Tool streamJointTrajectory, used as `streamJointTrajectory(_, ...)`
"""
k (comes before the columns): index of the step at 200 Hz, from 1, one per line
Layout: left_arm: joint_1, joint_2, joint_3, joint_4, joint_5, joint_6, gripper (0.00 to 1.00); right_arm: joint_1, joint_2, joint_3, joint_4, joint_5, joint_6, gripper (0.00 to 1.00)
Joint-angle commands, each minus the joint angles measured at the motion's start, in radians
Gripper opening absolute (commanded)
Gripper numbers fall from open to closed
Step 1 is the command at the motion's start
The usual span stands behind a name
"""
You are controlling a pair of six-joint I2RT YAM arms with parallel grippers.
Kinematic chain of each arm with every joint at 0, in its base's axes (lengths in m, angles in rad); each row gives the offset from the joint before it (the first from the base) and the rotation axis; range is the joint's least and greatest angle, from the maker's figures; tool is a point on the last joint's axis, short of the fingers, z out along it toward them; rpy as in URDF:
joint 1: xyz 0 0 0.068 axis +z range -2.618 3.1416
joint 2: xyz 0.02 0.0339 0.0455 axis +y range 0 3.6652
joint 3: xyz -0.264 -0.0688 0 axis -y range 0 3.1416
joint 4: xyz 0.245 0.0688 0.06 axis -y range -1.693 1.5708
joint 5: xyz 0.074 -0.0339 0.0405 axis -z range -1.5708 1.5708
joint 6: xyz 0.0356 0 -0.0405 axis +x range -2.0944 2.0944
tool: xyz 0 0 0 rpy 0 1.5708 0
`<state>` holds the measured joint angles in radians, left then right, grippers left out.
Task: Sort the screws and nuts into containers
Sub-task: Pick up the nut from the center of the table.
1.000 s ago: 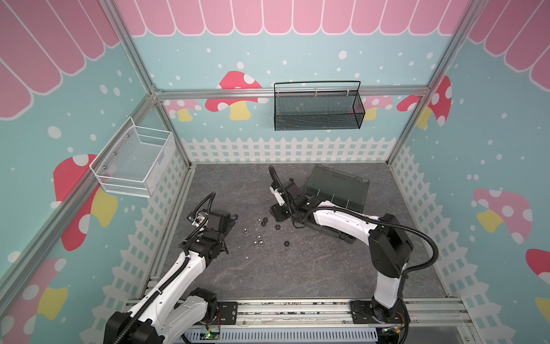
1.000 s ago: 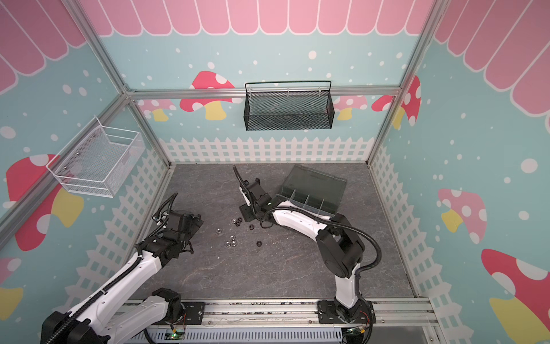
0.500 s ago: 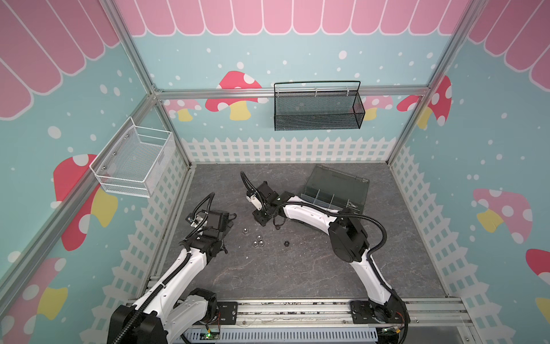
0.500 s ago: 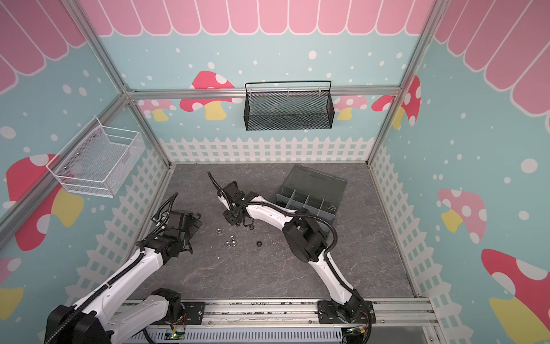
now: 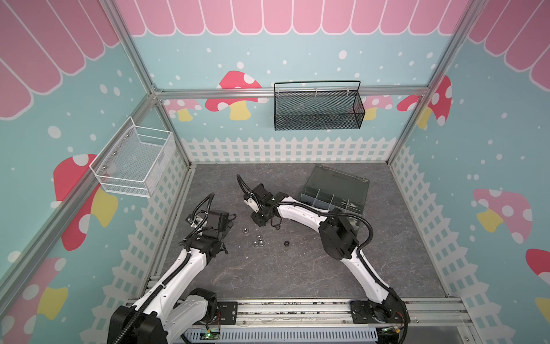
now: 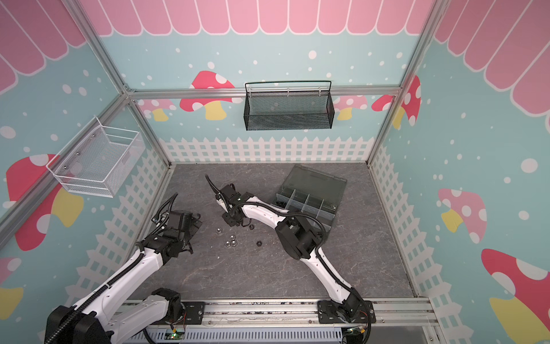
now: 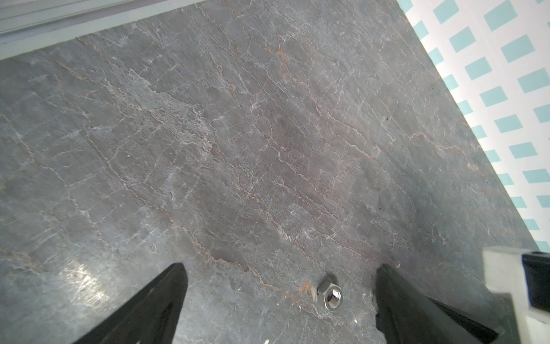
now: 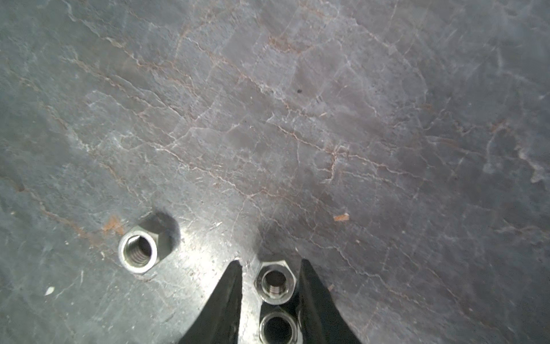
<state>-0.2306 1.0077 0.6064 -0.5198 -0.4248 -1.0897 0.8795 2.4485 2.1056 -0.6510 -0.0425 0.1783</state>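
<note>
Sorting cell, top and wrist views. We mark the right tool with its jaws narrow: the black fingertips frame a silver nut lying flat on the grey bench, and a sliver of bench shows between nut and fingertip, so we read no grip. A second silver nut lies further back between the same jaws; a third silver nut lies apart to one side. The left tool stands wide, and a single silver nut rests on the bench between its jaws, touching neither. In both top views the loose silver nuts form a small cluster near mid-bench, near both tools, with a black nut a little apart on the right arm's side. A small black piece lies just beside the right arm; we cannot tell whether it is screw or nut. The organizer box sits toward the back right of the bench, lid raised, partly hidden by the right arm. A black mesh basket hangs on the rear wall, a white wire basket on the left wall
</note>
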Motion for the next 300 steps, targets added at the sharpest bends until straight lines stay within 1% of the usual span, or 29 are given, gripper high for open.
streamJointTrajectory(1,0.007,-0.005,-0.011,-0.012,-0.002,-0.02,1.0,0.01,0.033,0.035,-0.031,-0.001,-0.026,0.34)
streamJointTrajectory(45,0.01,0.011,-0.007,-0.012,0.011,-0.017,1.0,0.011,0.061,0.049,-0.048,0.042,-0.026,0.34)
streamJointTrajectory(99,0.014,0.03,0.006,-0.011,0.03,-0.011,1.0,0.012,0.079,0.048,-0.092,0.046,-0.038,0.33)
streamJointTrajectory(175,0.022,0.048,0.01,-0.012,0.049,-0.012,1.0,0.035,0.056,-0.03,-0.13,0.09,-0.063,0.31)
streamJointTrajectory(195,0.025,0.049,0.016,-0.012,0.054,-0.011,1.0,0.036,0.052,-0.036,-0.141,0.071,-0.066,0.32)
streamJointTrajectory(225,0.024,0.044,0.018,-0.011,0.055,-0.008,1.0,0.036,0.03,-0.061,-0.128,-0.02,-0.064,0.34)
streamJointTrajectory(242,0.027,0.042,0.016,-0.011,0.055,-0.01,1.0,0.035,0.023,-0.073,-0.117,-0.042,-0.063,0.33)
streamJointTrajectory(273,0.028,0.045,0.016,-0.012,0.057,-0.009,1.0,0.036,0.043,-0.076,-0.117,0.026,-0.055,0.3)
streamJointTrajectory(300,0.03,0.04,0.017,-0.011,0.055,-0.007,1.0,0.036,0.065,-0.077,-0.117,0.071,-0.037,0.3)
